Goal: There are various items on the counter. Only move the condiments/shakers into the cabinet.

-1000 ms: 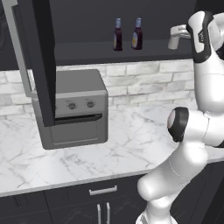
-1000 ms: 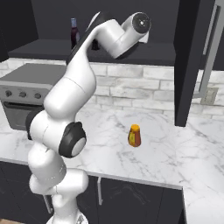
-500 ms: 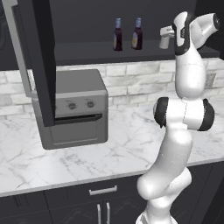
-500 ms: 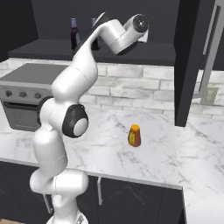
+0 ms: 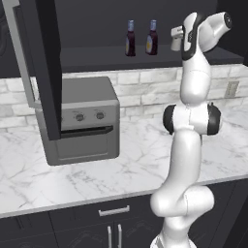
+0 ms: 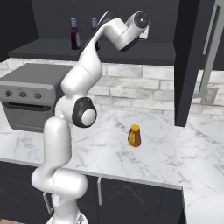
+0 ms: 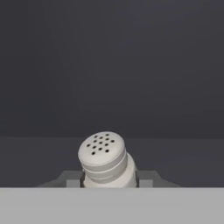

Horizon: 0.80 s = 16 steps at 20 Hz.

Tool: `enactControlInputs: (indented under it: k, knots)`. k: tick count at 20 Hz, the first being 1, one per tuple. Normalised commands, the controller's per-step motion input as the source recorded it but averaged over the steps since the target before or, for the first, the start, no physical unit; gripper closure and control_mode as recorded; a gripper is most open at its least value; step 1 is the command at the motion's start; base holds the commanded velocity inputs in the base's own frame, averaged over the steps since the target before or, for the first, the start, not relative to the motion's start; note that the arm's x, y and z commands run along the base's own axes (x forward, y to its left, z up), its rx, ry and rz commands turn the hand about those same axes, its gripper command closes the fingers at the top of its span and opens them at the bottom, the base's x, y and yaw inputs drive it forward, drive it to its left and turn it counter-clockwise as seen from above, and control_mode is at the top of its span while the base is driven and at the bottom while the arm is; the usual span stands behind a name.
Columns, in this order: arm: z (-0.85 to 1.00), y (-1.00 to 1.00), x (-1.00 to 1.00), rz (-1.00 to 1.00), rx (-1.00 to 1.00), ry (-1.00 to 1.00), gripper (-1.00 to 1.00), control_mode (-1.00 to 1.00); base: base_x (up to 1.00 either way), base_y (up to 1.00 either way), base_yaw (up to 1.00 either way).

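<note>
My gripper [image 5: 176, 40] is shut on the tiny pale shaker [image 7: 105, 158], whose perforated top faces the hand camera between the two fingertips [image 7: 146, 178]. It is held at the level of the black cabinet's dark shelf [image 5: 97, 56], just right of the two dark brown bottles [image 5: 130, 38] [image 5: 152, 38] standing there. I cannot tell whether the shaker touches the shelf. In the right base view the hand [image 6: 145, 31] is up at the shelf, and one bottle [image 6: 75, 34] stands left of the arm. The orange rounded thing [image 6: 134, 136] stays on the marble counter [image 6: 175, 153].
The tall cabinet door [image 5: 44, 72] hangs open at the left, in front of the grey toaster oven [image 5: 83, 121]. Another dark door panel [image 6: 190, 61] stands at the right. Dark drawers with silver handles [image 5: 114, 211] run below the counter edge.
The arm has straightened up and the hand has carried the shaker leftward along the shelf, closer to the two bottles. The bottles and the orange thing have not moved.
</note>
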Motion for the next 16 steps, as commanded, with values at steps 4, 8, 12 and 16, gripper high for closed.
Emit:
enactControlInputs:
  k: [4, 8, 12, 16]
  knots:
    - [-0.36, 0.0, 0.19, 0.0, 0.0, 0.02, 1.0, -1.0, 0.0, 0.0, 0.0]
    - [-0.51, 0.0, 0.0, 0.0, -0.01, 0.0, 1.0, -1.0, 0.0, 0.0, 0.0]
    - [-0.16, 0.0, 0.0, 0.0, 0.0, 0.0, -1.0, -1.0, 0.0, 0.0, 0.0]
    - [0.0, 0.0, 0.0, 0.0, 0.0, 0.0, -1.0, -1.0, 0.0, 0.0, 0.0]
